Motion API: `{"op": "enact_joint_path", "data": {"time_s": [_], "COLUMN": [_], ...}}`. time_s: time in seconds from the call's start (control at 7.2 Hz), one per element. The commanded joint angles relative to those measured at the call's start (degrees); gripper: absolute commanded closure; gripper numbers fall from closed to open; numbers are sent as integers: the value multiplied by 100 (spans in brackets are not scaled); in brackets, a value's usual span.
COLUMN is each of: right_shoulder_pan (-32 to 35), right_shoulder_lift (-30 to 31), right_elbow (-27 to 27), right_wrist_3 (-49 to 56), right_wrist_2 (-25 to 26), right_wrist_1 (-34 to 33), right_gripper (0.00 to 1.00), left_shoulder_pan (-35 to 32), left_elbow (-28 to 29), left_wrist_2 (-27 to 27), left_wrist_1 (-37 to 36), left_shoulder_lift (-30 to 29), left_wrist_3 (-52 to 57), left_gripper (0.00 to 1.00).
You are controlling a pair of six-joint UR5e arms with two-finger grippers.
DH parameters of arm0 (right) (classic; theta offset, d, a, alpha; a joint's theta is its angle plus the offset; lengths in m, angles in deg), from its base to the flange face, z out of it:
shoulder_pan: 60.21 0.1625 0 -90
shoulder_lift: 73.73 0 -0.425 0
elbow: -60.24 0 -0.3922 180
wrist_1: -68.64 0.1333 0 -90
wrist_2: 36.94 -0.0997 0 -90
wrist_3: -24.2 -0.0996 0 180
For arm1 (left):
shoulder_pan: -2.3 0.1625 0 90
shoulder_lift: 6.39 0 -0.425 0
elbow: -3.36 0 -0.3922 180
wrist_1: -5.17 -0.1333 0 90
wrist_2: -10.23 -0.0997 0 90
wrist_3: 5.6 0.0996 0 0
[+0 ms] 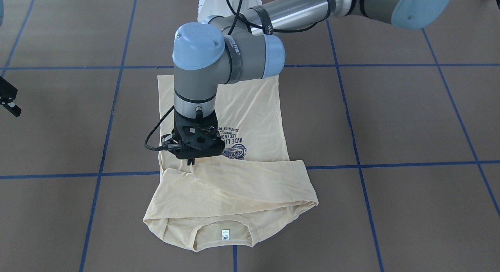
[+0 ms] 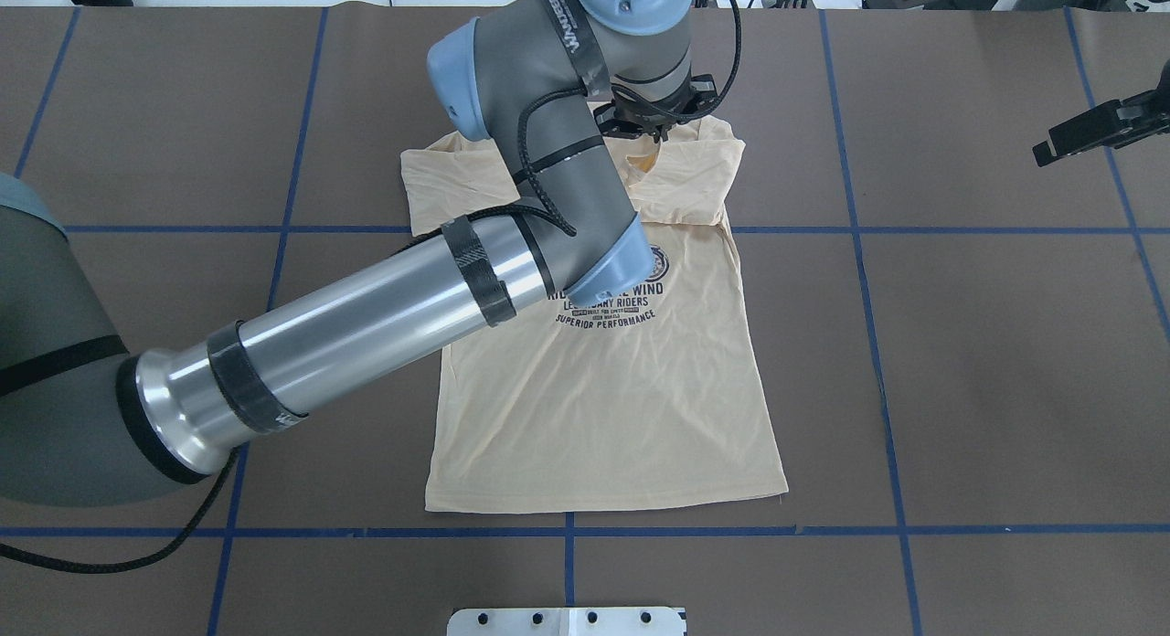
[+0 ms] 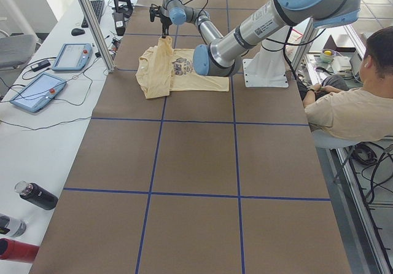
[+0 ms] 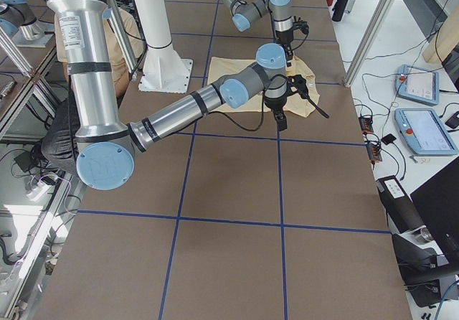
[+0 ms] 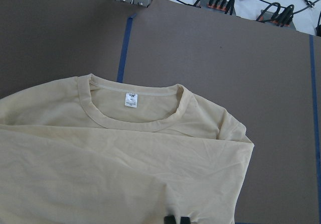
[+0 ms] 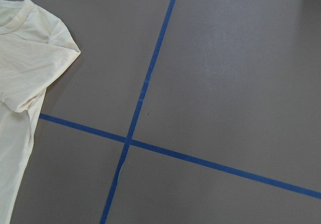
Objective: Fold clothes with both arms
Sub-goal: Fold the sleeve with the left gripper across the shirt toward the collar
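Observation:
The pale cream-yellow shirt lies print-up in the middle of the table, hem toward the robot. Its sleeves are folded across the chest, and the collar with the white neck tag is at the far end. My left arm reaches over the shirt. My left gripper is holding the edge of the folded part up above the table, and in its wrist view the fingertips are together in the fabric, which puckers up beneath. My right gripper hovers over bare table well off the shirt's side and looks open, holding nothing.
Blue tape lines split the brown table into squares. The white pedestal base stands behind the hem. A seated person is beside the robot. Tablets and bottles lie on the white side bench.

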Motion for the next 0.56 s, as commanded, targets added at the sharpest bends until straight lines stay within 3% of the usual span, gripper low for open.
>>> {"op": "enact_joint_path", "data": {"time_s": [0.0, 0.14, 0.28, 0.42], "right_shoulder_pan": [0, 0, 0, 0], "right_shoulder_lift": [3, 3, 3, 3], "right_elbow": [0, 0, 0, 0], "right_wrist_3": [-7, -7, -7, -7], "right_wrist_2": [0, -9, -9, -9], "right_wrist_1": [0, 0, 0, 0], "right_gripper": [0, 0, 0, 0], "left_shoulder_pan": [382, 480, 507, 525], "left_elbow": [846, 1258, 1602, 1622], "left_wrist_2": [-590, -994, -1328, -1471], "left_wrist_1": [603, 1067, 1402, 1423], "left_shoulder_lift": [-429, -631, -833, -853], "left_wrist_3": [-1044, -1588, -2142, -2417], "left_gripper": [100, 100, 86, 53]}}
